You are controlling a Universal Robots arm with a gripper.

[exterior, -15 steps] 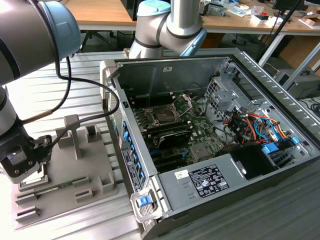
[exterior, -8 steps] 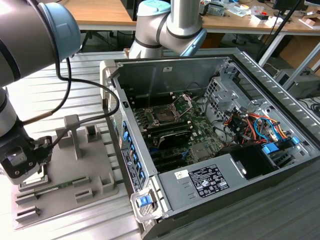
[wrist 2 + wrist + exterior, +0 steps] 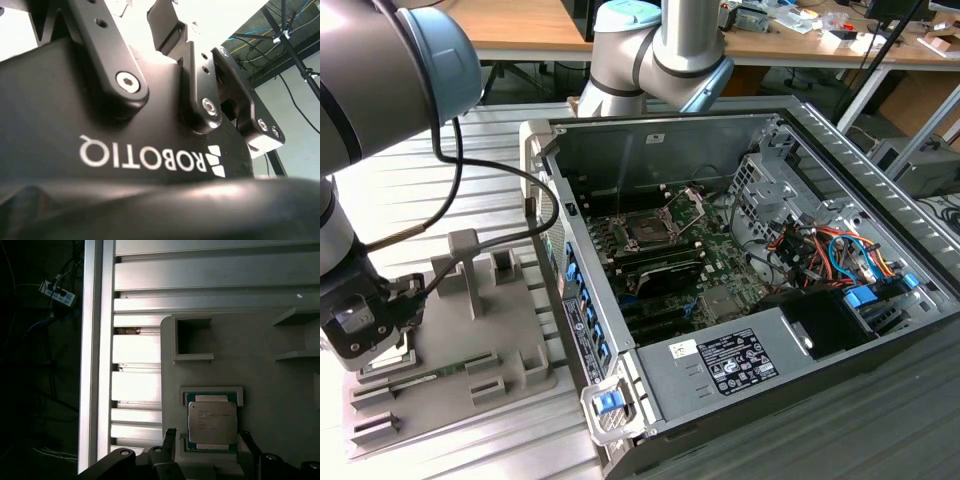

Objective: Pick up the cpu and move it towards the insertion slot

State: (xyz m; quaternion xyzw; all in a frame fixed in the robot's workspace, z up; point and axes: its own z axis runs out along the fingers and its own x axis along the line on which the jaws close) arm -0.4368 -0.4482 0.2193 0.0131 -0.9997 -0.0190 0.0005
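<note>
In the exterior view the gripper hangs low over the grey fixture plate on the desk, at the exterior view's left. The open computer case stands just beside the plate, toward the exterior view's right. Inside it the insertion slot has its retaining plate swung up. The slot is well apart from the gripper, so I judge the carry has not begun.

In the second wrist view the gripper's black body and its link bars show from close below, against a ceiling.

In the first wrist view the cpu lies flat in its nest on the fixture plate, silvery top up. The 2 fingers are spread, 1 on each side of the chip, and neither appears to touch it. Nothing is pinched, so the pickup is not yet done.
</note>
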